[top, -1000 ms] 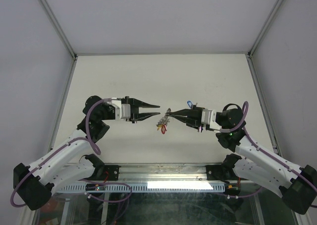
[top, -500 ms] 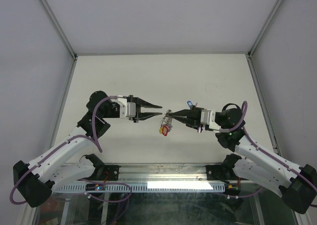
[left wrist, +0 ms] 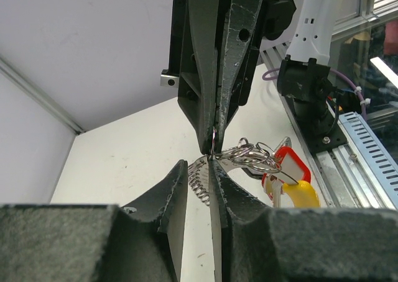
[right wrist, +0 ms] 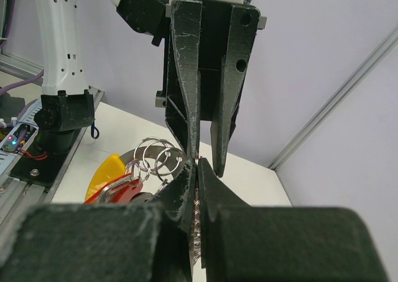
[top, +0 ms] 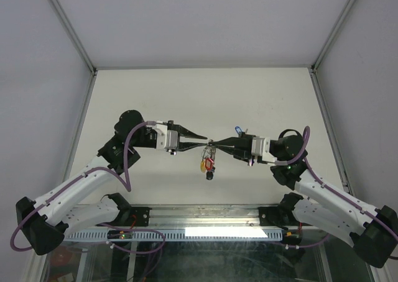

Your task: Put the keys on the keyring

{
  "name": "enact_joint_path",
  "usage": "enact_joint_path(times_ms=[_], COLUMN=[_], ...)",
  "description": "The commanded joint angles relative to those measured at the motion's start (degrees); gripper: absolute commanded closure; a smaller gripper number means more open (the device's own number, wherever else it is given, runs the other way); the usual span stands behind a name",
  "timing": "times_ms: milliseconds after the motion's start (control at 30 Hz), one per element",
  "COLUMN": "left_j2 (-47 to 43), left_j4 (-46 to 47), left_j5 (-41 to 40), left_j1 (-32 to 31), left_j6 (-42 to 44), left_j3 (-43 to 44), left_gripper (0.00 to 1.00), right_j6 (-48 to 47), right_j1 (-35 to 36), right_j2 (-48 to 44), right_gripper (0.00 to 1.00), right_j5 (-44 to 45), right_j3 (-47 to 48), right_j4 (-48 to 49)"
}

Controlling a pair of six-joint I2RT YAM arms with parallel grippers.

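My right gripper [top: 213, 143] is shut on the ribbed silvery keyring [right wrist: 198, 215] and holds it above the table. Several keys with red and yellow tags [top: 206, 164] hang from it on small split rings [right wrist: 158, 157]. In the left wrist view the tags [left wrist: 287, 173] hang to the right of the ring's coil [left wrist: 200, 177]. My left gripper [top: 201, 138] meets the right one tip to tip. Its jaws stand narrowly open around the coil, which lies against one finger [left wrist: 231, 195]. A blue-tagged key [top: 238, 130] lies on the table behind the right gripper.
The white tabletop [top: 199, 95] is enclosed by pale walls with metal corner posts [top: 69, 28]. A metal rail and cable tray [top: 205, 229] run along the near edge between the arm bases.
My left gripper has moved right until its tips meet the right gripper's, and its jaws have narrowed. The bunch of keys has swung and now hangs lower.
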Motion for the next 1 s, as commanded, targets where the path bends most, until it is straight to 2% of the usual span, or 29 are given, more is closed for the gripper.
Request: enact_joint_path(times_ms=[0,633,967], left_j2=[0.7,1.6,0.9], left_j4=[-3.0,-7.7,-10.5], left_j5=[-0.2,-1.6,-4.0], left_j1=[-1.8,-3.6,-3.7], left_j6=[3.0,6.3,8.5], left_j3=[3.0,4.7,5.3], left_gripper=[0.82,0.75,0.78], right_j6=[-0.6,-2.9,-4.8], right_j1=[-0.1,-0.1,0.0], right_j2=[-0.3,0.3,-1.7], right_gripper=[1.00,1.00,1.00], right_j5=[0.6,2.4,3.9], right_j3=[1.8,2.5,2.4], right_j4=[2.7,-0.7,-3.2])
